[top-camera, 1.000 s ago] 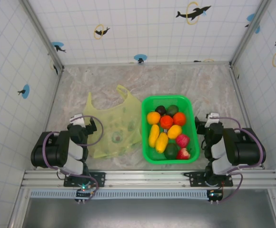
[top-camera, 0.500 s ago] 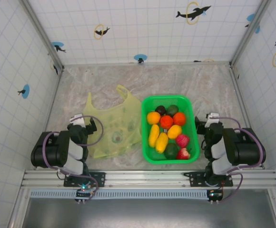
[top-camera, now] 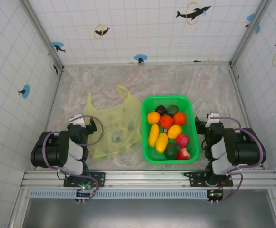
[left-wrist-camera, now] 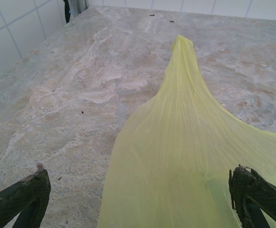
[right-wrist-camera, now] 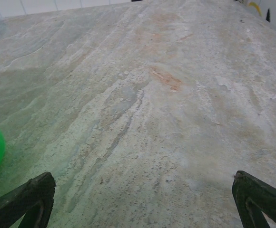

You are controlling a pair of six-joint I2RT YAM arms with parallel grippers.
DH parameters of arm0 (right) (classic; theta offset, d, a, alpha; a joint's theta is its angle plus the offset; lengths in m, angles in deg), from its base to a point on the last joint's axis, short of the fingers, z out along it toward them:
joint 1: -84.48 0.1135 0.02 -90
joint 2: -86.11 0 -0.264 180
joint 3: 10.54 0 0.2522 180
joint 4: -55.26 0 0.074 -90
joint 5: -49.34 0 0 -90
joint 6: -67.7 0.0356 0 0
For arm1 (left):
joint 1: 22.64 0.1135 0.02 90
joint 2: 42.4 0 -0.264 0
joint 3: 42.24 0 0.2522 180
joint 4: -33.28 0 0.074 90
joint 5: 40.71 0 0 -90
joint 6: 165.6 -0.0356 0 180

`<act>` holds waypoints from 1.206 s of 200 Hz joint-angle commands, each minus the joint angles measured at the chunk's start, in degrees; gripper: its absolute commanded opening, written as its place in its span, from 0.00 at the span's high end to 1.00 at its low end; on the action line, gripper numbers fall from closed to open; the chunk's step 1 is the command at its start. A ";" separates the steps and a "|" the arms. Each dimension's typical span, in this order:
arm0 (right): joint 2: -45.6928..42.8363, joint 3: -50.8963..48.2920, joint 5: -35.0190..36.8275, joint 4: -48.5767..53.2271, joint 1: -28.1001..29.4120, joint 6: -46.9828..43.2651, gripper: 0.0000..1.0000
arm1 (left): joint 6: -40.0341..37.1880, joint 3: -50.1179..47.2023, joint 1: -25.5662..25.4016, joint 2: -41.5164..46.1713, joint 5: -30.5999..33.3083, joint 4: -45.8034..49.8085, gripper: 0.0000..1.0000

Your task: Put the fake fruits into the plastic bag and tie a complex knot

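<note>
top external: fake fruits (top-camera: 166, 131) in green basket (top-camera: 147, 154)

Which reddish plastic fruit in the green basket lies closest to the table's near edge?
The glossy red fruit with a pale patch, in the green plastic basket's near right corner; the other reddish ones sit farther back.
</note>
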 commanded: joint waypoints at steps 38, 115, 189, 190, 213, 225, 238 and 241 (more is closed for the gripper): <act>-12.67 2.33 13.46 13.61 -0.70 5.94 0.02 | 0.12 2.15 -1.28 7.41 4.06 8.14 0.02; -31.17 21.51 15.18 39.54 8.04 4.88 0.02 | -4.22 10.72 -12.24 30.62 3.19 20.71 0.02; -36.84 51.62 17.12 83.76 36.05 16.66 0.02 | 19.89 39.74 -28.56 43.78 3.71 79.13 0.02; -37.22 51.34 16.23 83.36 35.88 16.73 0.02 | 20.68 40.04 -28.57 43.83 4.65 79.94 0.02; -37.73 50.32 2.70 82.69 30.41 20.91 0.02 | 31.74 40.02 -28.31 45.51 8.14 84.59 0.02; -30.88 57.20 3.72 93.84 29.81 21.97 0.08 | 32.74 40.61 -28.28 44.02 3.62 84.10 0.02; -25.92 59.51 1.15 98.97 30.01 21.83 0.13 | 33.95 42.88 -28.30 39.81 1.27 87.84 0.02; -25.17 58.93 0.32 98.68 30.25 21.49 0.15 | 34.23 43.41 -28.31 38.85 0.83 89.02 0.02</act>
